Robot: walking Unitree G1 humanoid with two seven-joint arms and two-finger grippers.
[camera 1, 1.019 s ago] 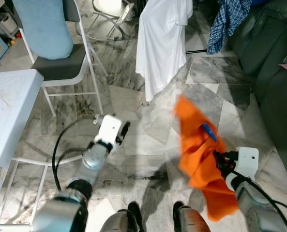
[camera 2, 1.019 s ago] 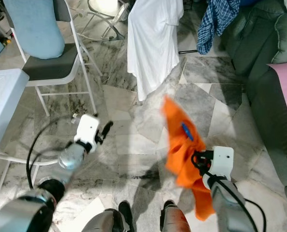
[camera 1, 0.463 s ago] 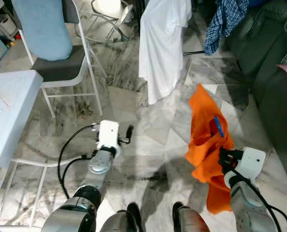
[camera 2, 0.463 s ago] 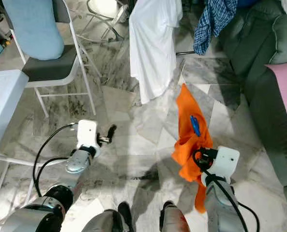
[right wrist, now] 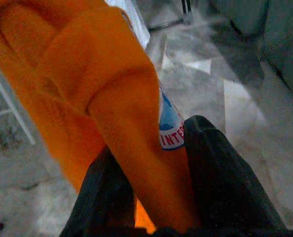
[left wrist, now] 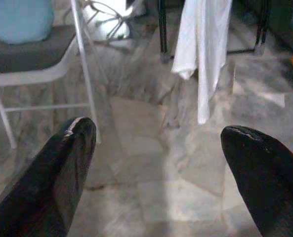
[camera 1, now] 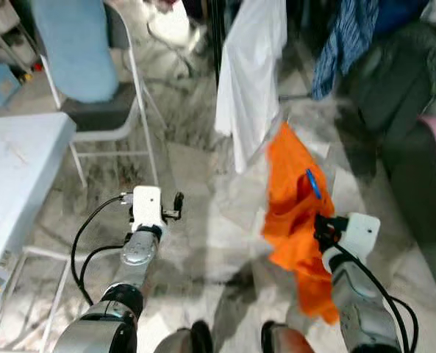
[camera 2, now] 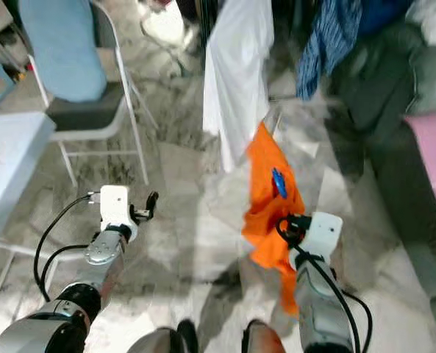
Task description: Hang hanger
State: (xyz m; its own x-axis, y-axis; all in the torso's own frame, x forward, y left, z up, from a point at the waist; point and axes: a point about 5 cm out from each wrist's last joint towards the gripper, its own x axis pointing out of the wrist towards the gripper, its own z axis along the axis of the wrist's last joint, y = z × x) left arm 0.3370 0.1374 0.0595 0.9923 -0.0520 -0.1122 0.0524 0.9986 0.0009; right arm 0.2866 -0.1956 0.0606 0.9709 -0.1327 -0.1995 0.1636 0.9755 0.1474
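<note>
Raised orange garment [camera 1: 295, 213] clamped in right hand [camera 1: 322, 224]

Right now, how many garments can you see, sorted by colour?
Orange: 1, the orange garment gripped in the right tool
White: 1, the white garment hanging
Blue plaid: 1, the plaid shirt hanging
Total: 3

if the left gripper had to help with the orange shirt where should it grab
Probably the upper edge of the orange shirt, coming in from the robot's left. The right gripper pinches it lower down, and the cloth stands up above that hold. The left gripper is open and free.
</note>
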